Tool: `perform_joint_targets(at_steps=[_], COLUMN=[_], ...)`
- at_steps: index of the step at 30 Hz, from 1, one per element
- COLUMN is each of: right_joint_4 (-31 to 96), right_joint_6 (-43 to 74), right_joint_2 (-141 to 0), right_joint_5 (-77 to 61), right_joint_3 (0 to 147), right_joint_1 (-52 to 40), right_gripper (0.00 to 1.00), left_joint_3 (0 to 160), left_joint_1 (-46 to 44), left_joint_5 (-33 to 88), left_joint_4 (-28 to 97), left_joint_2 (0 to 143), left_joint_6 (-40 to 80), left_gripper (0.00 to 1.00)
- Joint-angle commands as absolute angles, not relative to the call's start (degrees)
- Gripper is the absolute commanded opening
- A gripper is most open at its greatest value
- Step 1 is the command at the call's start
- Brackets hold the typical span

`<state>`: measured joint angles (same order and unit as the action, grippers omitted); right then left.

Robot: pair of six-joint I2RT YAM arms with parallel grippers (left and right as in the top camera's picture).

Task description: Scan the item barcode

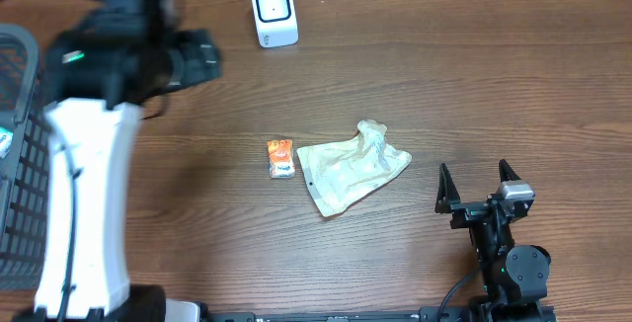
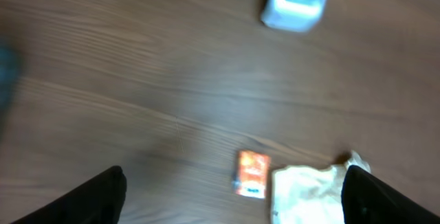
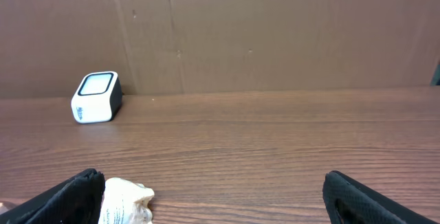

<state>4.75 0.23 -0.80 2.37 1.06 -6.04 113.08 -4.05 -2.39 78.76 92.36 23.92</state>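
**Near edge**
- Right claw (image 1: 474,171): is sitting low over the brown wood-grain desk (image 1: 444,85), jaws spread wide and gripping nothing.
- Left claw (image 2: 232,176): is hanging high above the desk's left side. Its two dark fingers (image 2: 103,196) are standing far apart with the orange packet and part of the cream pouch in view between them.
- Black wire basket (image 1: 20,164): is sitting at the left margin.

**Mid-desk**
- Small orange foil packet (image 1: 280,157): is lying flat, just left of the pouch.
- Crumpled cream plastic pouch (image 1: 351,169): is lying loose, between the packet and the right claw.
- Either one may be the item to scan; nothing is showing which.

**Far side**
- White box-shaped barcode scanner with a dark window (image 1: 274,11): is standing well apart from both goods, beyond them.
- Brown cardboard wall (image 3: 275,31): is closing off the back.

**Risks, as judged**
- The flat packet is offering little edge, so the fingertips may scrape the wood and skid it away.
- The soft pouch may fold over its own code.
- A code turned away from the window would be giving no read.

**Obscured**
- No barcode is showing on either item.
- The left wrist view is blurring badly, and the overhead view is showing the left claw only as a smear.
- The basket is being cut by the frame, and its contents are unreadable.
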Motion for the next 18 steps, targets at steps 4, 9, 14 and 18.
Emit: perform_joint_targets(at_steps=[4,9,14,18], right_joint_4=[4.5,4.5,4.5,4.5], right_joint_6=[0.1,0.1,0.1,0.1], right_joint_2=[-0.4,-0.4,-0.4,-0.4], right_joint_5=[2.9,2.9,2.9,2.9], right_joint_3=[0.5,0.5,0.5,0.5], right_joint_1=[-5.9,-5.9,-5.9,-5.9], right_gripper=[1.00,1.00,1.00,1.00], left_joint_3=[116.0,116.0,115.9,115.2], left_joint_1=[12.2,23.5,33.3,39.5], left_joint_5=[-3.1,-3.1,-3.0,-3.5], left_joint_4=[82.0,82.2,82.3,82.5], left_joint_2=[87.3,86.9,87.3,87.4], left_joint_6=[20.2,21.2,23.4,25.0], left_gripper=[0.85,0.83,0.81,0.79])
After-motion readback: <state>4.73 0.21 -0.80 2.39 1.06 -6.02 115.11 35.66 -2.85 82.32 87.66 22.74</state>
